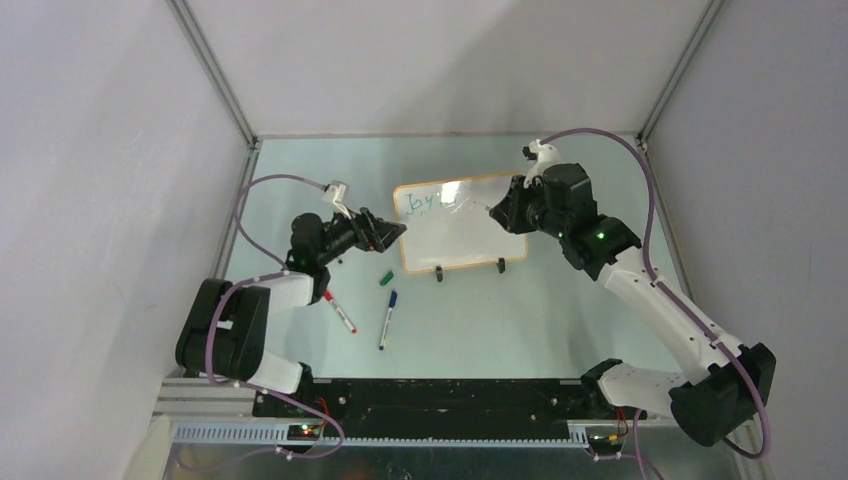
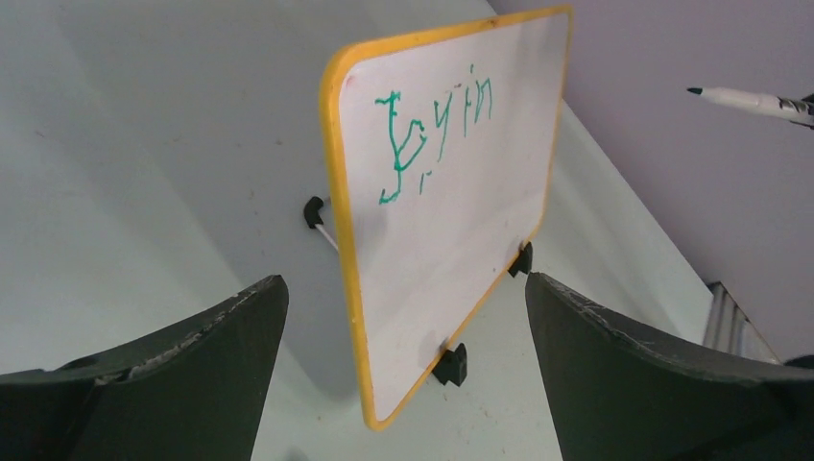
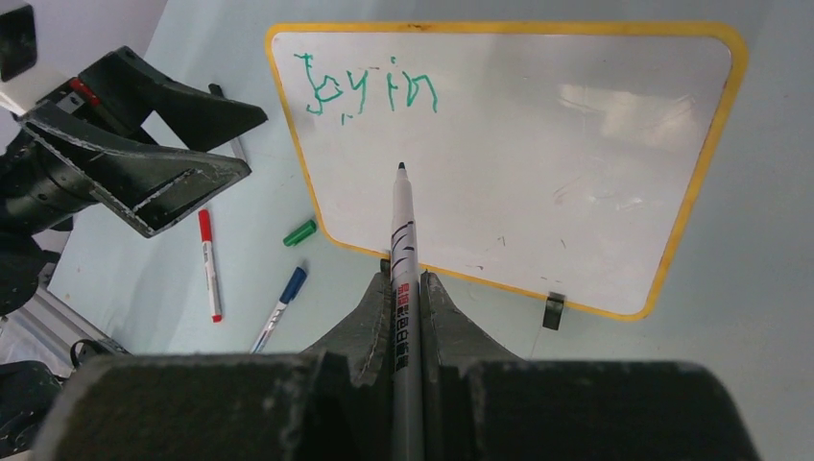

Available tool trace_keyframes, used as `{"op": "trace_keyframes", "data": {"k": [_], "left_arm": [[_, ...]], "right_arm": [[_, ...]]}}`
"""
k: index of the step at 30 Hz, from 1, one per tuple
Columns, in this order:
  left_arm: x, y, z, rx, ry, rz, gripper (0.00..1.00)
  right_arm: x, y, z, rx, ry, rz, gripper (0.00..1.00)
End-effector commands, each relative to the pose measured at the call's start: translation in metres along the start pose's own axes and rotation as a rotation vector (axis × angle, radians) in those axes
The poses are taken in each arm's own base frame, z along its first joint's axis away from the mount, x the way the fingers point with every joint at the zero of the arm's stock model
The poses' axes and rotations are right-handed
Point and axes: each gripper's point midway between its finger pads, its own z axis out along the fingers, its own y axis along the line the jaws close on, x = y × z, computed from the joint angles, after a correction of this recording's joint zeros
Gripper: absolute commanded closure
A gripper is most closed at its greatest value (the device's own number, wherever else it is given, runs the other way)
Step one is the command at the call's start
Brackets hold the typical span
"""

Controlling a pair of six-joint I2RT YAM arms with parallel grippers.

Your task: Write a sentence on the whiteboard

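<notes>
The whiteboard [image 1: 465, 240] [image 2: 451, 240] [image 3: 538, 173] stands upright on two black clip feet at mid-table. Of the sentence [image 1: 425, 203] [image 2: 432, 130] [image 3: 370, 91], green letters reading "Joy in" run along the top left. My right gripper [image 1: 505, 212] [image 3: 405, 280] is shut on a white marker [image 3: 402, 240] [image 2: 749, 100]. The marker's dark tip points at the board's middle and hangs in the air in front of it. My left gripper [image 1: 385, 232] [image 2: 403, 279] is wide open, with its jaws just left of the board's left edge and touching nothing.
On the table in front of the board lie a red-capped marker [image 1: 340, 312] [image 3: 208, 264], a blue-capped marker [image 1: 387, 318] [image 3: 280, 307] and a loose green cap [image 1: 386, 278] [image 3: 299, 232]. Grey walls enclose the table on three sides.
</notes>
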Motion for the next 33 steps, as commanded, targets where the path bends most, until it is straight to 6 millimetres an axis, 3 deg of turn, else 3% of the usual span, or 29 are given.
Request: {"op": "trace_keyframes", "data": {"k": [1, 4, 8, 13, 16, 23, 33], "left_arm": [[-0.012, -0.015, 0.006, 0.147, -0.019, -0.015, 0.01], [-0.015, -0.014, 0.008, 0.163, -0.042, -0.034, 0.01], [-0.008, 0.004, 0.012, 0.101, -0.004, -0.065, 0.01], [-0.004, -0.004, 0.024, 0.223, 0.038, -0.073, 0.01], [-0.015, -0.019, 0.021, 0.335, -0.038, -0.079, 0.00], [-0.008, -0.011, 0.027, 0.376, -0.036, -0.166, 0.01], [-0.007, -0.002, 0.027, 0.311, -0.074, -0.203, 0.35]], "right_arm": [[-0.023, 0.015, 0.001, -0.055, -0.060, -0.031, 1.00], [-0.022, 0.015, 0.002, -0.056, -0.053, -0.031, 1.00], [-0.020, 0.013, 0.002, -0.048, -0.049, -0.036, 1.00], [-0.020, 0.014, 0.004, -0.054, -0.052, -0.037, 1.00], [-0.017, 0.016, 0.007, -0.051, -0.045, -0.046, 1.00], [-0.012, 0.026, 0.014, -0.052, -0.043, -0.087, 1.00], [-0.010, 0.028, 0.023, -0.047, -0.041, -0.098, 1.00]]}}
